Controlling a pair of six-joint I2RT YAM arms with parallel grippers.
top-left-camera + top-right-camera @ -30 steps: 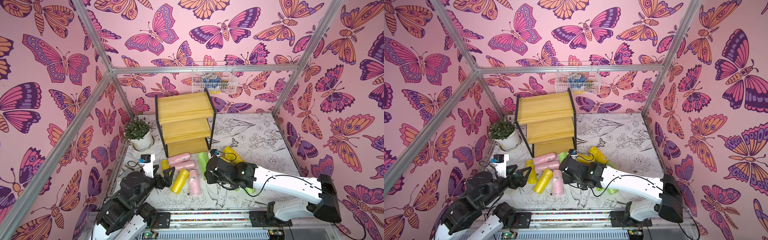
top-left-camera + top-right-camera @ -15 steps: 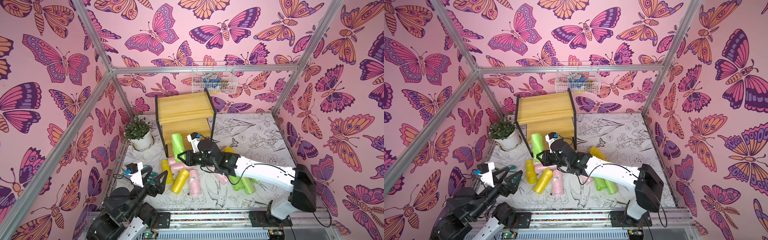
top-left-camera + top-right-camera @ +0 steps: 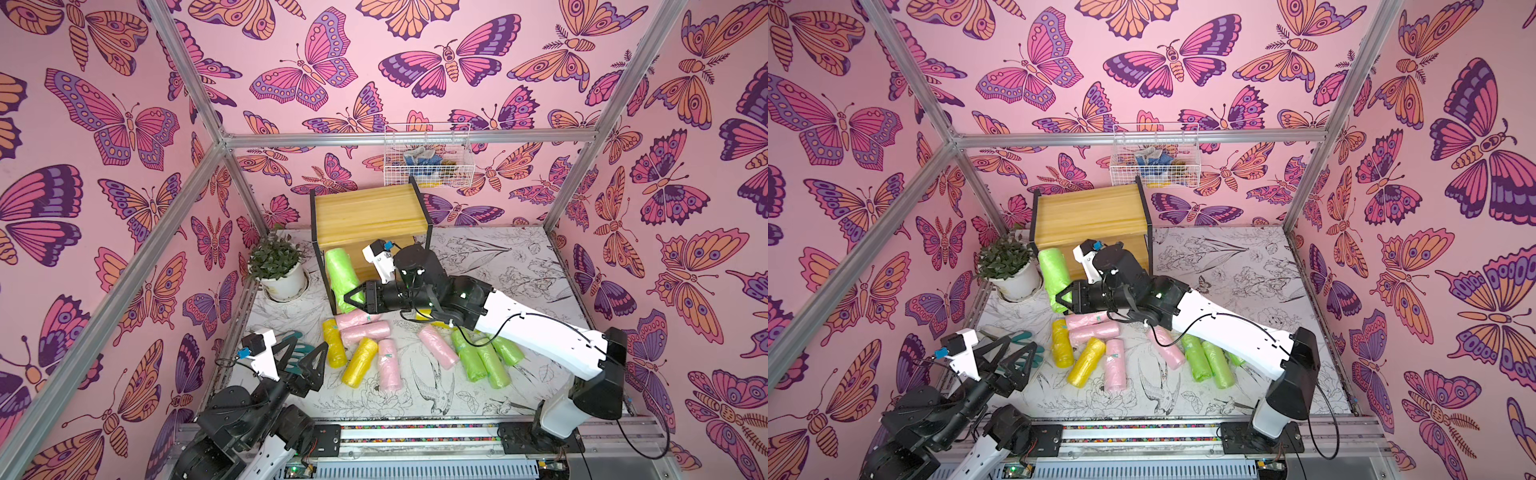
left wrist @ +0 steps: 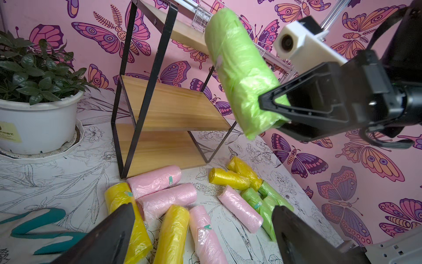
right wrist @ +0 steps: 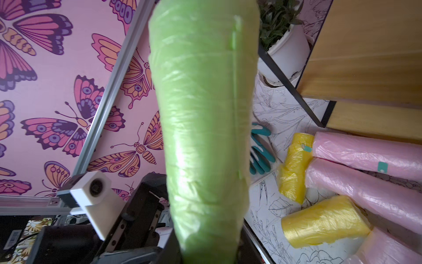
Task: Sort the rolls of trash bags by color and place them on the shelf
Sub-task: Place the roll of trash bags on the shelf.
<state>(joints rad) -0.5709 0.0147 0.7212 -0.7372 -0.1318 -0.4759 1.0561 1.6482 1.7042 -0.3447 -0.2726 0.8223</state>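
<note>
My right gripper (image 3: 351, 297) (image 3: 1064, 297) is shut on the lower end of a lime green roll (image 3: 343, 276) (image 3: 1054, 274) (image 4: 242, 73) (image 5: 203, 114). It holds the roll upright in the air by the left front post of the wooden shelf (image 3: 370, 216) (image 3: 1092, 216) (image 4: 169, 107). On the table in front of the shelf lie pink rolls (image 3: 365, 332), yellow rolls (image 3: 359, 361) and green rolls (image 3: 482, 359). My left gripper (image 3: 307, 347) (image 3: 1019, 345) (image 4: 202, 208) stands open and holds nothing, above the table at the front left, short of the pile.
A potted plant (image 3: 278, 266) stands left of the shelf. A white wire basket (image 3: 428, 160) hangs on the back wall above it. Teal gloves (image 3: 1025, 338) (image 4: 38, 219) lie under the left gripper. Metal frame posts run along the walls.
My right gripper has lifted a green roll from the pile and carried it up to the shelf's left front. My left arm has moved only a little toward the front left.
</note>
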